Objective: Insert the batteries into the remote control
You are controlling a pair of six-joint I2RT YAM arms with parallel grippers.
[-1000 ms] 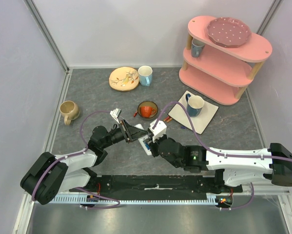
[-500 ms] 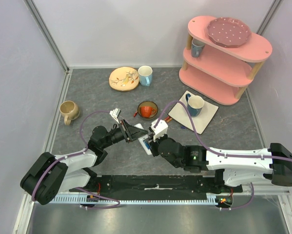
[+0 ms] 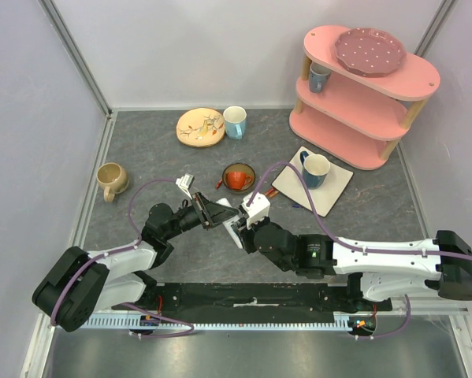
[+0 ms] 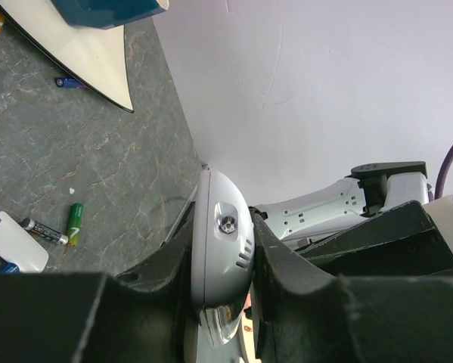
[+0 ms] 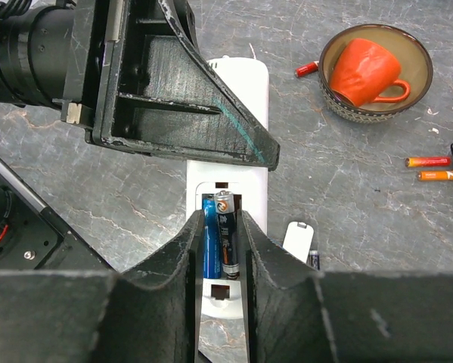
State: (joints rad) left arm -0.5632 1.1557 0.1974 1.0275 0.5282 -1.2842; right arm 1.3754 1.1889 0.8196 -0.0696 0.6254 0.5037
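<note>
With L pincer (image 4: 222, 261), clamping slim white plastic remote control (image 5: 255, 193). With R pincer (image 5: 221, 219), straddling tiny black cylindrical battery (image 5: 226, 242) in its bay (image 5: 220, 185), beside blue one (image 5: 209, 257); gripping or loose, can't tell. Handling as light, stiff, slick: pinching mid-barrel.

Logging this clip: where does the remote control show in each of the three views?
Top external: remote control just below centre, where the two arms meet.
Left wrist: remote control bottom centre, seen end-on.
Right wrist: remote control centre, running away from the camera.
Shared landmark: the left arm's fingers, clamped on the remote control.
</note>
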